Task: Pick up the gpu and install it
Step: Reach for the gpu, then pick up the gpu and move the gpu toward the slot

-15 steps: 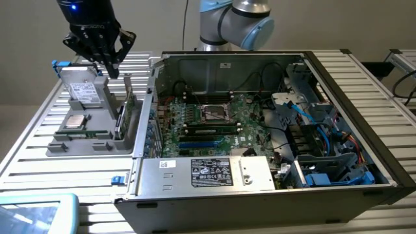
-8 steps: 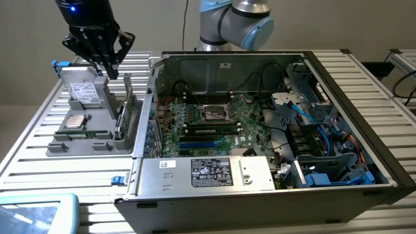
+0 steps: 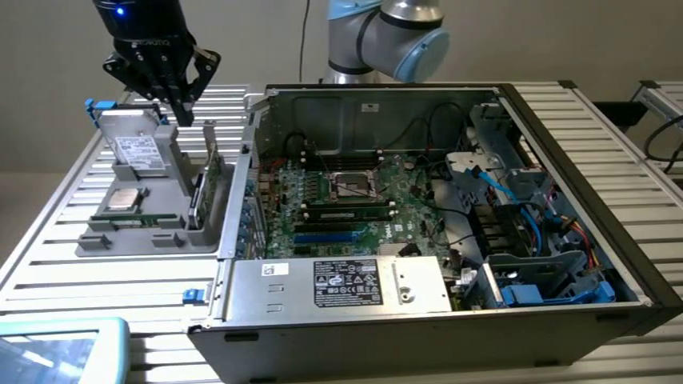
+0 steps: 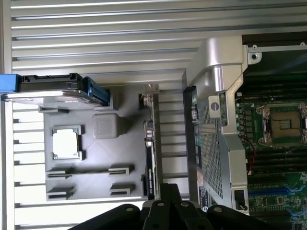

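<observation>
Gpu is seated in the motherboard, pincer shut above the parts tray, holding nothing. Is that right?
No. The gpu is not in the motherboard: the exterior view shows it standing on edge in the tray. The pincer is shut above that tray, holding nothing.

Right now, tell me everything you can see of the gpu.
The gpu is a thin, flat card with a green circuit board and a dark face. It stands on its long edge in a slot of the grey tray, on the side nearest the open computer case. Only the tray touches it. The shut gripper hangs above the tray, apart from the card.
</observation>
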`<state>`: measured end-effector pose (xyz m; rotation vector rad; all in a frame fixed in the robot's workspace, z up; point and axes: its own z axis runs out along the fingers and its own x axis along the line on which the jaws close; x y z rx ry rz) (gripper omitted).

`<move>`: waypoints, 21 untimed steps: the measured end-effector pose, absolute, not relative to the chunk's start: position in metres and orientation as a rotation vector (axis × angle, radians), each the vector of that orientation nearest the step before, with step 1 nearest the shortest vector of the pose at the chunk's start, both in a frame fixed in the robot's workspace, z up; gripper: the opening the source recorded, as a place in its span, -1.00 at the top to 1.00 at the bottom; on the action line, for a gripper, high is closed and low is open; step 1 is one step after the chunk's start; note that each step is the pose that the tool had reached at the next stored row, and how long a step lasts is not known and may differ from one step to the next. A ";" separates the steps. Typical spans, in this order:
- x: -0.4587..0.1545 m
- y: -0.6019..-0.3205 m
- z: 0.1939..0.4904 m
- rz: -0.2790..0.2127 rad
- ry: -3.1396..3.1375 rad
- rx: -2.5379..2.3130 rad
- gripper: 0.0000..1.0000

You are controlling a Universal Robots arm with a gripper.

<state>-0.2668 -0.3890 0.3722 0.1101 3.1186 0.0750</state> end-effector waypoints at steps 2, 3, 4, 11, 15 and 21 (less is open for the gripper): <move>-0.267 -0.389 0.372 0.075 3.120 0.110 0.79; -0.267 -0.389 0.372 0.075 3.121 0.110 0.79; -0.267 -0.389 0.372 0.075 3.122 0.110 0.79; -0.267 -0.389 0.372 0.075 3.128 0.111 0.79; -0.267 -0.389 0.372 0.075 3.131 0.111 0.79; -0.267 -0.389 0.372 0.074 3.136 0.111 0.65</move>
